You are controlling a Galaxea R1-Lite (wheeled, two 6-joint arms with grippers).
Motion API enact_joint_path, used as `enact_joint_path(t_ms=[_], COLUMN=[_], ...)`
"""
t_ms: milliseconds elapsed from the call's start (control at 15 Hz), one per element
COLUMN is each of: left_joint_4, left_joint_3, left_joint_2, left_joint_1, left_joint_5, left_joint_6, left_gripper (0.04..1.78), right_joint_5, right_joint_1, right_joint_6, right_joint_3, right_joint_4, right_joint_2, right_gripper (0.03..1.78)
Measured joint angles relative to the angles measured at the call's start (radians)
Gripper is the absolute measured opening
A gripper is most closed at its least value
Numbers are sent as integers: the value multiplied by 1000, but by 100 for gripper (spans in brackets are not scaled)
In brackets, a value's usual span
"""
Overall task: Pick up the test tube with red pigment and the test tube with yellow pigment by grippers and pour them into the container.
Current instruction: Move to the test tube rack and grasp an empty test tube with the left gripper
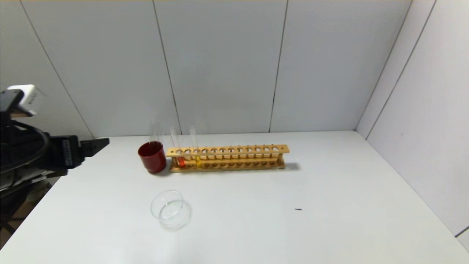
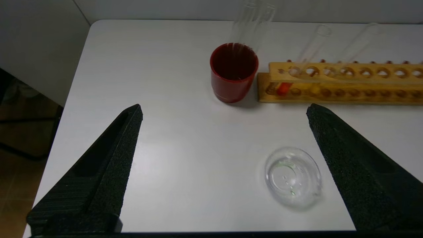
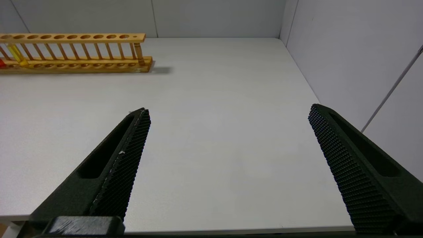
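The red pigment tube (image 1: 180, 157) and the yellow pigment tube (image 1: 196, 156) stand upright in the left end of a wooden rack (image 1: 238, 149). The clear glass container (image 1: 167, 209) sits on the table in front of them, empty; it also shows in the left wrist view (image 2: 293, 177). My left gripper (image 1: 102, 142) is open and empty above the table's left edge, to the left of the red cup. In its wrist view the gripper (image 2: 224, 110) faces the cup, with the red tube (image 2: 285, 88) in the rack. My right gripper (image 3: 228, 110) is open and empty over the right of the table, out of the head view.
An opaque dark red cup (image 1: 152, 157) with colourless clear tubes (image 1: 155, 132) stands just left of the rack. The rack's other holes are empty. Grey walls close off the back and right of the white table (image 1: 293, 220). A small dark speck (image 1: 298, 209) lies on the table.
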Motion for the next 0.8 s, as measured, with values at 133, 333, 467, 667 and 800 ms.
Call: enact_joint_path(t_ms=[133,333,467,667,800], left_joint_4=[-149,-393,-540,-580,-579], left_joint_3=[-4,-9,-27,-43,-45], left_joint_2=[180,420,539,611,630], left_joint_1=[-59,-128,-155,-180,-204], left_joint_5=[129,239,261,247,240], left_joint_6=[-6,-7,-24,-46,-70], left_gripper=[175,175,175,175,175], right_joint_5=[0,0,0,0,0], right_joint_1=[0,0,0,0,0], right_joint_6=[0,0,0,0,0], right_joint_3=[0,0,0,0,0], right_joint_4=[0,0,0,0,0], right_joint_2=[0,0,0,0,0], right_gripper=[175,175,175,175,175])
